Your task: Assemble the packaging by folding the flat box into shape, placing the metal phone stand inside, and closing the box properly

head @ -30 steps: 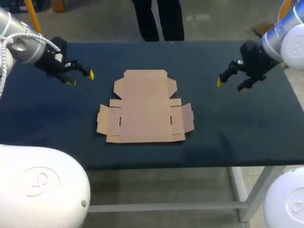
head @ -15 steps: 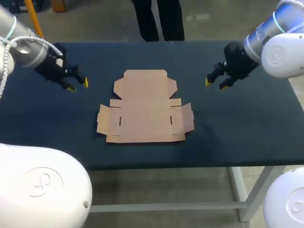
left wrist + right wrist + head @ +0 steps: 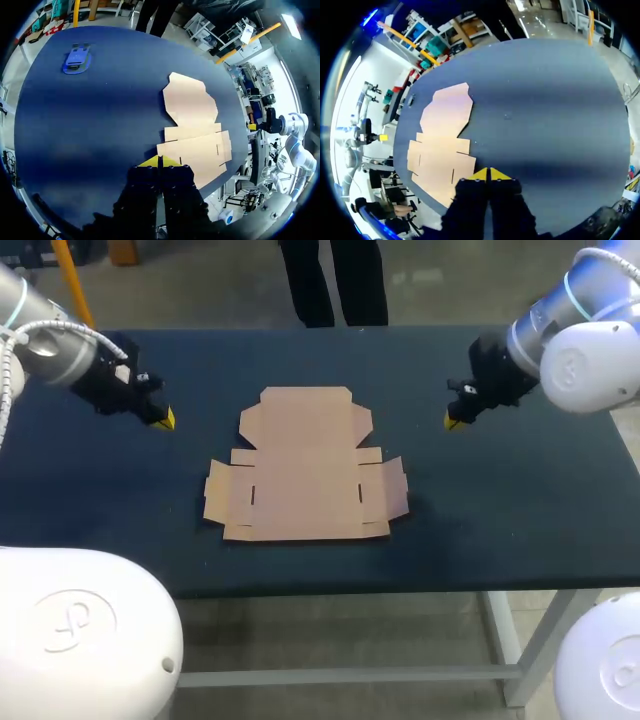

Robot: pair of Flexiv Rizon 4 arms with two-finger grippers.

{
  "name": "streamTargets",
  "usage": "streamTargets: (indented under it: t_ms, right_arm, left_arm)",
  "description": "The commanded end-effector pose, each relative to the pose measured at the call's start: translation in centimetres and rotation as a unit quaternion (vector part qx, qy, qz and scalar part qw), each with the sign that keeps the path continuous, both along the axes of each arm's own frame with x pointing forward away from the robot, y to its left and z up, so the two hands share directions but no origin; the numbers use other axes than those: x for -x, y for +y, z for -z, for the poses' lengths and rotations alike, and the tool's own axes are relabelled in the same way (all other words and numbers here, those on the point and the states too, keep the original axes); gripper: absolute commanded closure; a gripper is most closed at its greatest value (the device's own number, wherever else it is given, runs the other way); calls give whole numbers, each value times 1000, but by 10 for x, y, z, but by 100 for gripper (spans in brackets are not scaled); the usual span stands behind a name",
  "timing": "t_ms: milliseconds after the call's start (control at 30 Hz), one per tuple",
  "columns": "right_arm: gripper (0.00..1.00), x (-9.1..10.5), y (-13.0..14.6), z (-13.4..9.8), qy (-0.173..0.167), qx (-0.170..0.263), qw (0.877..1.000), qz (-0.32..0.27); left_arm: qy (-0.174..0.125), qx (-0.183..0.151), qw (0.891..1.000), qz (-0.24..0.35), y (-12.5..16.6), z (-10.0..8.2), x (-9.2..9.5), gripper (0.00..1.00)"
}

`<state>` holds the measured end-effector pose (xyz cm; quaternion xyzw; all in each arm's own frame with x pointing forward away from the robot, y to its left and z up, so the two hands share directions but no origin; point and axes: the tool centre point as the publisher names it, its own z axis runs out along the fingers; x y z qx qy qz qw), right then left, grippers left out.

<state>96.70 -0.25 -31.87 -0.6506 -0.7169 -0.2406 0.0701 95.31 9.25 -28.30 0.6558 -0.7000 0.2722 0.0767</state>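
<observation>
Zero gap: left pincer [image 3: 159, 160], right pincer [image 3: 489, 174]

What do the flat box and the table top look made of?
The flat box looks like plain brown cardboard, matte, with die-cut flaps and slits. The table top is probably a dark navy cloth or mat covering: matte, no glare, but I can't be certain.

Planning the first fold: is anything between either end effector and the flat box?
Nothing visible. Only table surface separates the flat box from the left end effector and the right end effector.
</observation>
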Motion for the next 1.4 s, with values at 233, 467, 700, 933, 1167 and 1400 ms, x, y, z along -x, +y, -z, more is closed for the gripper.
streamTargets:
  t_ms: [233,467,700,933,1167,1400]
  right_arm:
    - [100,-6,8,9,-14,-4,1000,-22]
    - [100,-18,25,29,-19,-23,998,-56]
    - [100,-23,40,44,-19,-36,996,-78]
    - [100,-27,53,55,-16,-44,994,-95]
    - [100,-29,63,60,-22,-53,993,-98]
    - [100,-27,64,69,-5,-68,995,-75]
  left_arm:
    - [-17,-11,999,38,-12,9,-10,100]
    - [-7,5,998,55,-18,30,-12,100]
    - [-15,12,998,64,-26,45,-14,100]
    - [-12,14,998,66,-29,59,-23,100]
    - [1,29,997,68,-35,74,-27,100]
    - [3,39,997,61,-36,79,-25,100]
